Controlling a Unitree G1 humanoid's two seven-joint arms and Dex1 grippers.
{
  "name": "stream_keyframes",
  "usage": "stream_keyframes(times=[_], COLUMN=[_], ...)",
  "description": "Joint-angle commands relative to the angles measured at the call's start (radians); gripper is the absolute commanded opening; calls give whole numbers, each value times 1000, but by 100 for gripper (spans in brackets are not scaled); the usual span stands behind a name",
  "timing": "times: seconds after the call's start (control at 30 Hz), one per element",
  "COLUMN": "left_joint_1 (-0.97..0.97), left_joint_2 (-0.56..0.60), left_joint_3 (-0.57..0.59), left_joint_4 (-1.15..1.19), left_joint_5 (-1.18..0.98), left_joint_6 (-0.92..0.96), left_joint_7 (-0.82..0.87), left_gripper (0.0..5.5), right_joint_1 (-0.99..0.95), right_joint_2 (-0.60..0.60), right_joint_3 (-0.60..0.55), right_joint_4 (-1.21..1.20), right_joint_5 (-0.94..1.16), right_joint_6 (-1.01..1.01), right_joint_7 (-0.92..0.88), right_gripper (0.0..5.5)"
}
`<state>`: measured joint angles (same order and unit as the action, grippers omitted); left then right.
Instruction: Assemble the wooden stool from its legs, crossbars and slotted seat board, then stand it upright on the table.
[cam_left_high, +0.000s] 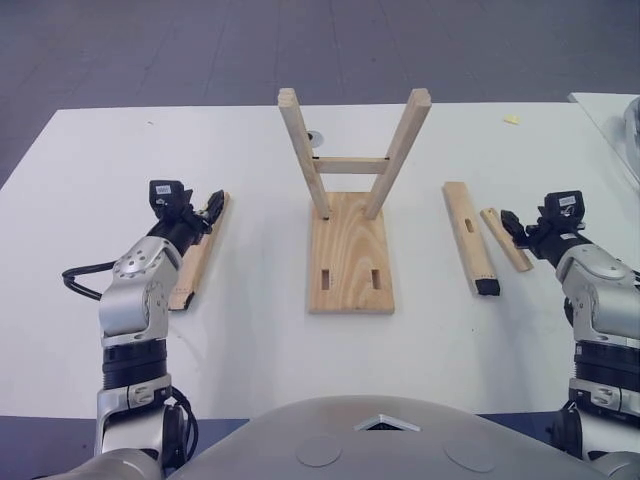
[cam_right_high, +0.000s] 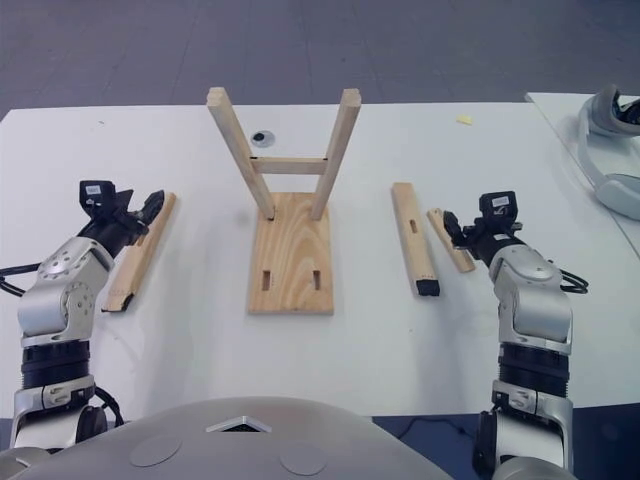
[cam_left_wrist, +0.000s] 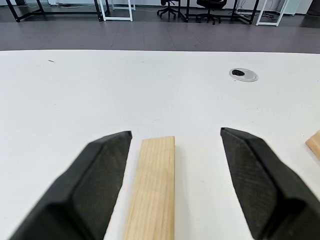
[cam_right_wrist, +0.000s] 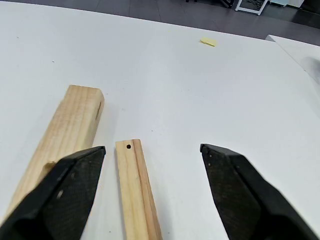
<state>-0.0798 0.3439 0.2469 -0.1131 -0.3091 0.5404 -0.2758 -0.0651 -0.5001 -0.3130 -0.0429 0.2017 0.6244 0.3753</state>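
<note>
1. The slotted seat board (cam_left_high: 348, 255) lies flat at the centre of the left eye view. Two legs (cam_left_high: 303, 150) stand in its far end, joined by a crossbar (cam_left_high: 350, 165). This looks like the stool being built upside down, so each leg can be pushed down into the board.
2. The two near slots (cam_left_high: 324, 279) are empty, so I judge the task about half done.
3. A loose leg (cam_left_high: 192, 272) lies at the left of the frame. A second loose leg (cam_left_high: 468, 238) and a thinner loose crossbar (cam_left_high: 505, 240) lie side by side at the right. Each piece is laid out within reach of one arm.
4. The left gripper (cam_left_wrist: 175, 134) sits low over the far end of the left loose leg. Its fingers are spread wide either side and grip nothing.
5. The right gripper (cam_right_wrist: 152, 147) is likewise low, its fingers apart, with the loose crossbar's end between them and unclamped.
6. Both forearms point away from the robot, with the wrists near the tabletop.
</note>
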Motion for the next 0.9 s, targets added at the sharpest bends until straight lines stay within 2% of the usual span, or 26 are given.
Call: stream_keyframes(times=[0.03,0.3,0.5,0.8,0.9], left_joint_1=[11,7,13,13,16], left_joint_2=[6,21,23,12,9], left_joint_3=[-7,-17,-27,-39,-43], left_joint_4=[-13,-2,-1,5,14], left_joint_5=[-7,4,12,11,13], left_joint_6=[6,-8,-17,-28,-35], left_joint_7=[-18,-49,-57,-64,-65], left_gripper=[330,330,330,330,330], right_joint_1=[28,7,16,-16,-36], right_joint_2=[-30,-78,-93,-96,-70], right_joint_3=[15,51,90,99,66], right_joint_4=[5,152,176,303,316], right_joint_5=[4,-17,-24,-4,86], right_joint_6=[22,18,0,32,105], right_joint_7=[34,74,118,141,207], right_gripper=[355,355,355,195,147])
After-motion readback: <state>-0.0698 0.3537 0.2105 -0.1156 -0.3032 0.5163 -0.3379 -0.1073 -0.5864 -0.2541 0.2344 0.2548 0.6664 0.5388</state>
